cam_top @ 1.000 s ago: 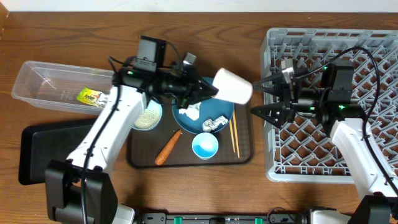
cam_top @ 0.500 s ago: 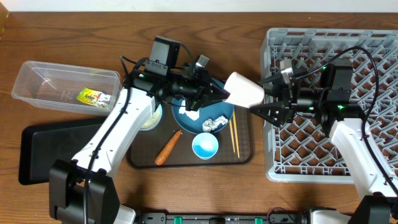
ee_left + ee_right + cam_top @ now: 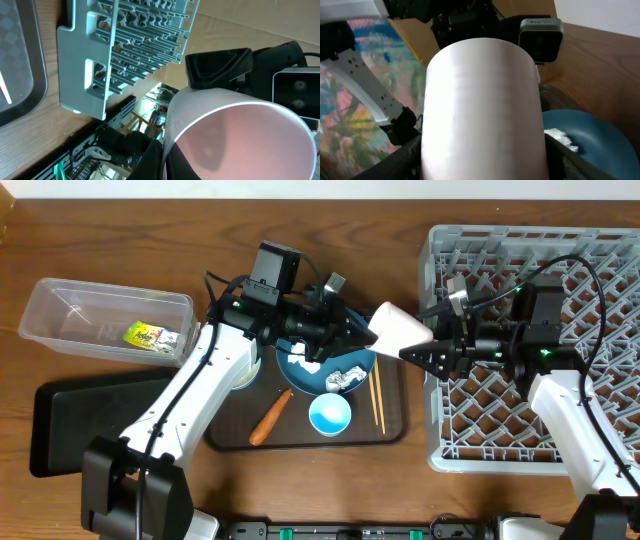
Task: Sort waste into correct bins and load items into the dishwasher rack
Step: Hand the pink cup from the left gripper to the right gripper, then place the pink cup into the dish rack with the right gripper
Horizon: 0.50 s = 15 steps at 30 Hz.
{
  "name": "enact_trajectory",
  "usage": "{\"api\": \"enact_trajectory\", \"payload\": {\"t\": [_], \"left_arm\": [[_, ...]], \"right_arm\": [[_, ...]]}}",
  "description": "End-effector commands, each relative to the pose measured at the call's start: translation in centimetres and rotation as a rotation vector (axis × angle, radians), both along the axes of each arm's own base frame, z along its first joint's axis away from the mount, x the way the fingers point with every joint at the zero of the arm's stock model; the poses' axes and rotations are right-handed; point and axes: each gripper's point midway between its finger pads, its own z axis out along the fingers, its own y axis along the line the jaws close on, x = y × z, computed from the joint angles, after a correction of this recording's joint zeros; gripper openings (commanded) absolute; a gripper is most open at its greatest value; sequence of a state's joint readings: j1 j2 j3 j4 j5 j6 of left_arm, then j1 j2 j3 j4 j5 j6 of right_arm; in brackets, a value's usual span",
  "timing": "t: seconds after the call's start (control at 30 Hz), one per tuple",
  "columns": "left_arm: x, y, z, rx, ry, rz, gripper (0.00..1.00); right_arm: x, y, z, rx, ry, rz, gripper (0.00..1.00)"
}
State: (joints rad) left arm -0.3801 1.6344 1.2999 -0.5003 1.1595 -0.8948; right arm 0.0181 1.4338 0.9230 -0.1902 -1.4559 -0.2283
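Over your brown wooden surface point(image 3: 100, 240), left jaws clench a white cylindrical cup point(image 3: 400, 328). Right jaws flank it; whether they grip, you cannot tell.

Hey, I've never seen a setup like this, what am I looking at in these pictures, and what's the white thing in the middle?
These are two robot arms at a wooden table, each ending in a two-finger gripper. One picture looks down from above; the other two come from cameras on the wrists, so they show the cup close up. The left gripper holds a white cup in the air, its far end between the fingers of the right gripper; whether those press on it I cannot tell. On the table: a grey dishwasher rack, a brown tray with a blue plate bearing tissue, a carrot, chopsticks and a light blue cup, a clear tub holding a wrapper, and a black tray.
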Motion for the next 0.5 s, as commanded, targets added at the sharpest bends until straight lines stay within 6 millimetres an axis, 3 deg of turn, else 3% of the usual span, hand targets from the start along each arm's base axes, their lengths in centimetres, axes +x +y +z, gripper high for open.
{"api": "enact_trajectory", "payload": {"t": [0.0,0.1,0.23,0.27,0.33,0.47], "left_arm": [[0.2,0.0,0.1,-0.001,0.004,0.005,0.06],[0.2,0.0,0.1,-0.001,0.002,0.004,0.07],[0.5,-0.1,0.3,-0.009,-0.024,0.001,0.17],[0.6,-0.1,0.3,-0.011,-0.036,0.000,0.23],[1.0,0.2,0.4,-0.016,-0.083,-0.004,0.24],[3.2,3.1,-1.5,0.093,-0.175,0.075,0.24]], "right_arm": [[-0.1,0.3,0.5,0.013,-0.019,0.026,0.64],[-0.1,0.3,0.5,0.013,-0.018,0.026,0.63],[-0.1,0.3,0.5,0.014,-0.013,0.026,0.59],[-0.1,0.3,0.5,0.014,-0.001,0.024,0.57],[0.2,0.2,0.2,-0.001,0.042,0.000,0.55],[2.0,-0.4,-1.2,-0.063,0.183,-0.125,0.53]]}}
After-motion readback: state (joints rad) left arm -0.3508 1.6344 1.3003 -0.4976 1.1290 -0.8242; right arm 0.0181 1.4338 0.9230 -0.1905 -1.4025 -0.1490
